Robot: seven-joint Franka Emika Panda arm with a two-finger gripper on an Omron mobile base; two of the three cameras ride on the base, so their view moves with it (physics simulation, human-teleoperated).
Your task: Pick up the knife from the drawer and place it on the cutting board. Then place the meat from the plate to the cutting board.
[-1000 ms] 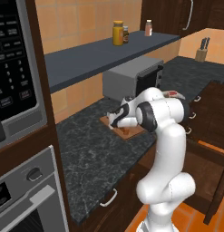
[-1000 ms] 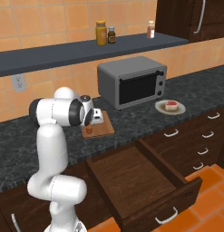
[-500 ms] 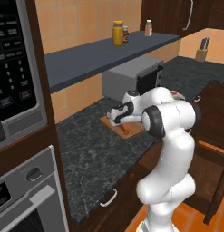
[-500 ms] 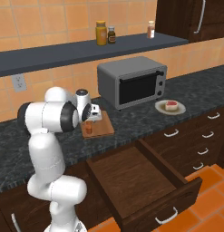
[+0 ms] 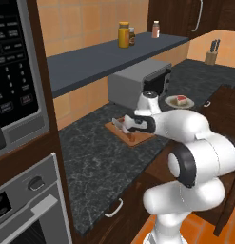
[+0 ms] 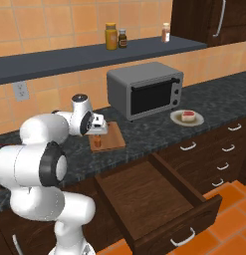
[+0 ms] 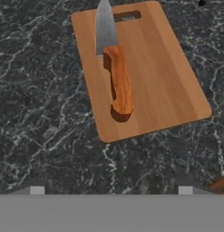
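From the left base view, the white arm bends over the dark marble counter (image 5: 100, 162), and its gripper (image 5: 122, 125) hangs just above the cutting board (image 5: 138, 137), which lies in front of the grey toaster oven (image 5: 138, 83). A bit of orange-brown handle shows on the board below the hand. Further back to the right, the plate (image 5: 172, 101) sits on the counter with the meat (image 5: 180, 100) on it, well apart from the board.

From the right base view, the gripper (image 6: 98, 130) is over the near left part of the cutting board (image 6: 113, 139), with the knife (image 6: 97, 141) handle right under it. The drawer (image 6: 159, 204) stands pulled out below the counter, its silver handle on the front. The plate (image 6: 175, 117) with the meat (image 6: 187, 116) rests right of the toaster oven (image 6: 144, 89).

From the hand view, the knife (image 7: 114, 68) lies flat on the cutting board (image 7: 163, 77), orange handle toward the camera, grey blade pointing at the slot end. The fingertips (image 7: 37, 190) stand spread wide apart at the bottom edge, clear of the knife and holding nothing.
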